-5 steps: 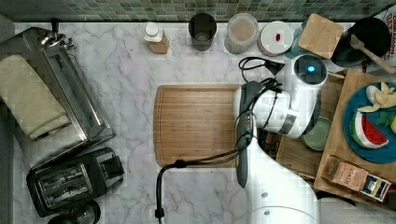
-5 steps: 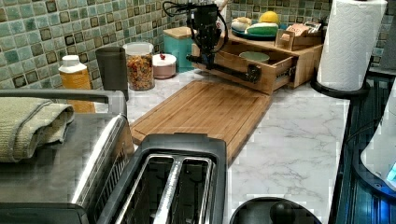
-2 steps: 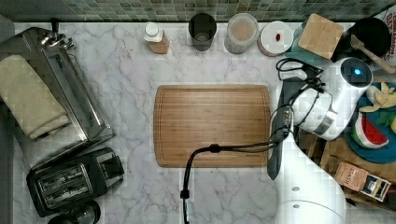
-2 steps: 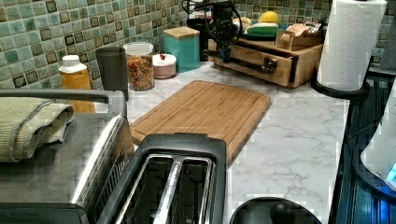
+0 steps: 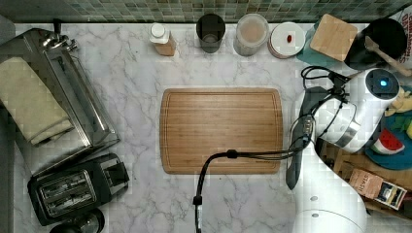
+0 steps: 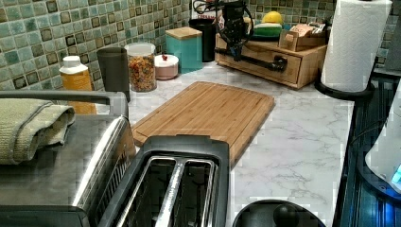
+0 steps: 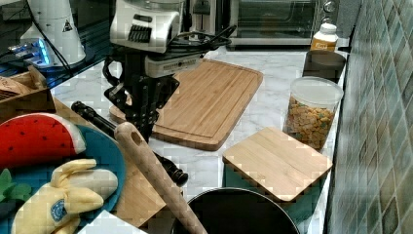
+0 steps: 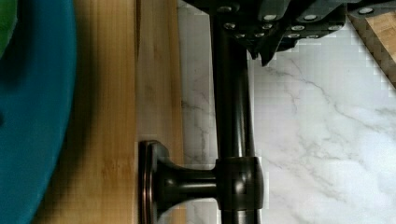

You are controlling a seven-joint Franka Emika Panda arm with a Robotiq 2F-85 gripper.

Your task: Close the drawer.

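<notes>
pincer at the handle, drawer sitting in its box

finding the drawer at the far end of the marble surface, lying in a low wooden box with its front panel drawn up against that box. in the wrist view, seeing just a thin seam running between the drawer front and the wood beside it. noting the dark bar handle standing off the front panel on a round post.

seeing the pincer pointing down at the end of the handle nearer the left view's left. in the right view, catching the pincer reaching down over the handle, right at the bar. in the wrist view, watching the handle running up under the pincer. not being able to tell whether the pincer is clamped on the bar or standing apart.

spotting the white arm hanging over the box at the top view's right. noting a bamboo cutting board lying flat mid-surface, well apart from the drawer, and a blue plate resting on top of the box.
</notes>
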